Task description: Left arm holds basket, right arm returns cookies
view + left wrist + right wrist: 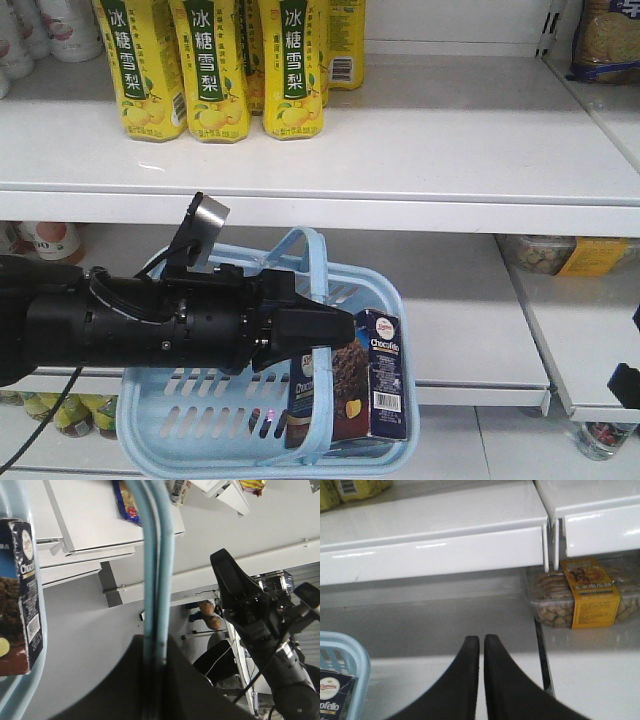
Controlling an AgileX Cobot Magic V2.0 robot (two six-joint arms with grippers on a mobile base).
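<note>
The cookies (375,385) are stood upright in the right end of the basket (180,410). Its 2 handles (156,580) are clamped in the jaws of the left arm (150,325), which is stretched level. The right arm (260,625) is held before the lower shelf (435,620), jaws pressed together. Bare shelf is seen between basket and tub (580,595).

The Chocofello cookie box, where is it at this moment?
In the front view the cookie box stands upright inside the blue basket, at its right end, just below the tip of the left tool.
</note>
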